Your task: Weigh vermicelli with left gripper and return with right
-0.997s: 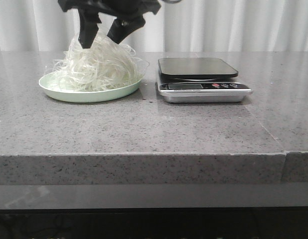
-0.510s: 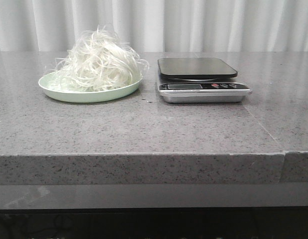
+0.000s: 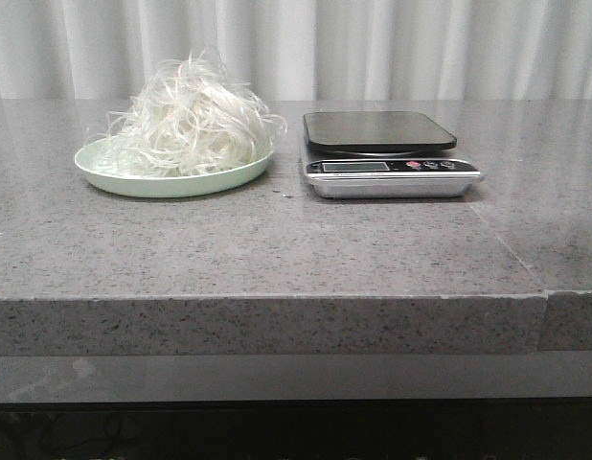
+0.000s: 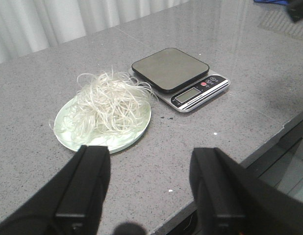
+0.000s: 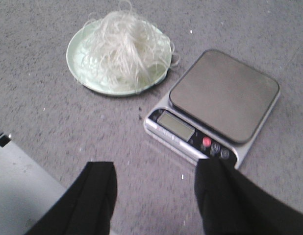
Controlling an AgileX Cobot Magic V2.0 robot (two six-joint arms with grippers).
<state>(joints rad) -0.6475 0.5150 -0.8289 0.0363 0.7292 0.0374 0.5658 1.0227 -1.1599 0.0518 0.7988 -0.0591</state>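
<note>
A fluffy tangle of thin translucent-white vermicelli [image 3: 193,120] sits heaped on the round pale green plate [image 3: 114,178], just beside the silver digital kitchen scale [image 3: 384,153] with its bare black platform. Both the left gripper [image 4: 151,188] and the right gripper [image 5: 156,196] hang above the grey stone table [image 3: 277,249] with fingers spread, holding nothing.

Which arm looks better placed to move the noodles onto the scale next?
Left, probably. Its open gripper looks straight over the noodles on the green plate, while the right gripper, also open, sits nearer the scale. Neither holds anything.
</note>
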